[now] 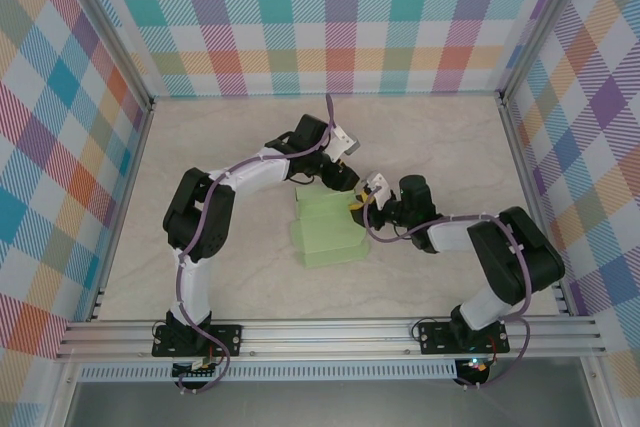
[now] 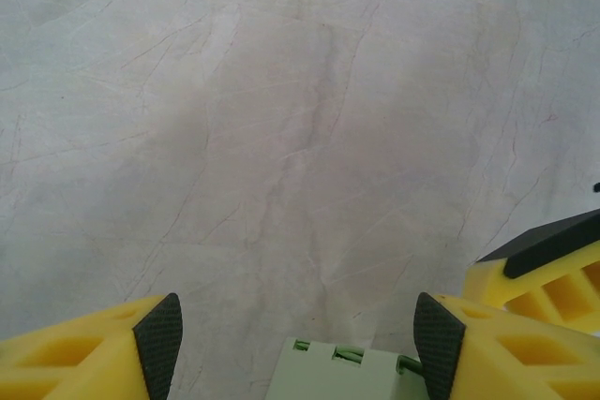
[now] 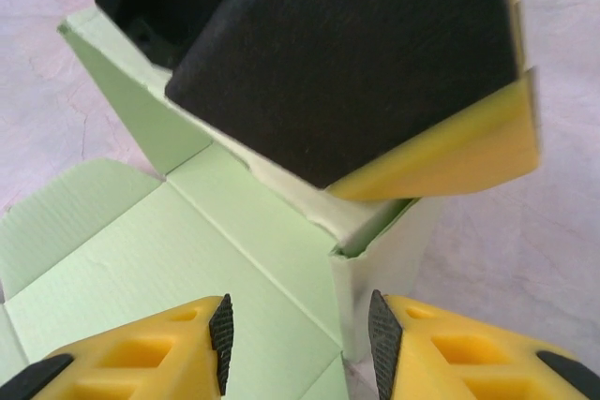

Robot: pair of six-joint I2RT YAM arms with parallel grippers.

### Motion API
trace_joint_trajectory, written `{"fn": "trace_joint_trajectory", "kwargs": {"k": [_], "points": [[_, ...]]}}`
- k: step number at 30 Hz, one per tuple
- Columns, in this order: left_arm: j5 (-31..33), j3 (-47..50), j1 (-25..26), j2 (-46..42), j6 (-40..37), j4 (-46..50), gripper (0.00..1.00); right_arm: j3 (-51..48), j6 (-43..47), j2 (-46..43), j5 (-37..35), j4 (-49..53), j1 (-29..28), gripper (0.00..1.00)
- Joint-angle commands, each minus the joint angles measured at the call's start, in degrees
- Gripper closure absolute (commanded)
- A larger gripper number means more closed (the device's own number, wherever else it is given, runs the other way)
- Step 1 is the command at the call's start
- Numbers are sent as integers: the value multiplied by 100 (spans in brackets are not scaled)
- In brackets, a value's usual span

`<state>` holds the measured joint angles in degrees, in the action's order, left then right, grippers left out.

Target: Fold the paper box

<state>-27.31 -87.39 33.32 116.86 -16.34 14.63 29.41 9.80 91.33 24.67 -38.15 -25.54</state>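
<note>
Two robot arms met over a half-formed paper box (image 1: 328,237) of pale light-green thin card, which lay near the middle of the marbled beige worktop (image 1: 230,147), inside plaid-patterned walls.

The left tool (image 1: 342,177) reached down at the box's far right corner with its jaws spread and nothing pinched. From its own wrist camera, the yellow fingers with black pads stood wide apart on either side of the card's slotted top edge (image 2: 333,374). In the right wrist view, one broad black pad (image 3: 356,53) leaned against the raised wall, apparently bracing that panel upright so it would not fall back flat.

The right tool (image 1: 360,203) came in low from the right, just beside the left one. Its jaws were parted and straddled the upright corner seam (image 3: 300,334). They looked released rather than clenched, as the gap was far wider than the thin card. That placement suggested it was lining up to press or tuck the corner while the other arm held the wall.

The box looked only partly folded. One wall and a short side panel stood up at the far right, meeting at a slightly gaping corner. The ribbed base and a rounded flap (image 3: 66,213) lay flat on the worktop toward the left. Creases showed clearly across the base.
</note>
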Motion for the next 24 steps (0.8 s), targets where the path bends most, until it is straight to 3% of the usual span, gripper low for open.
{"fn": "trace_joint_trajectory", "kwargs": {"k": [1,4,7,18,24], "points": [[361,369,60,249,-205,521,32,316,231,242,482,337,13,55],[165,663,59,71,-436,311,32,304,80,460,757,-62,13,55],[35,893,51,-78,-748,215,32,313,153,360,1150,152,1,54],[-270,1091,-60,-252,-1066,6,32,30,458,665,-173,-755,-185,50],[-427,1057,-97,-299,-1089,77,32,275,510,934,-457,-754,-197,50]]}}
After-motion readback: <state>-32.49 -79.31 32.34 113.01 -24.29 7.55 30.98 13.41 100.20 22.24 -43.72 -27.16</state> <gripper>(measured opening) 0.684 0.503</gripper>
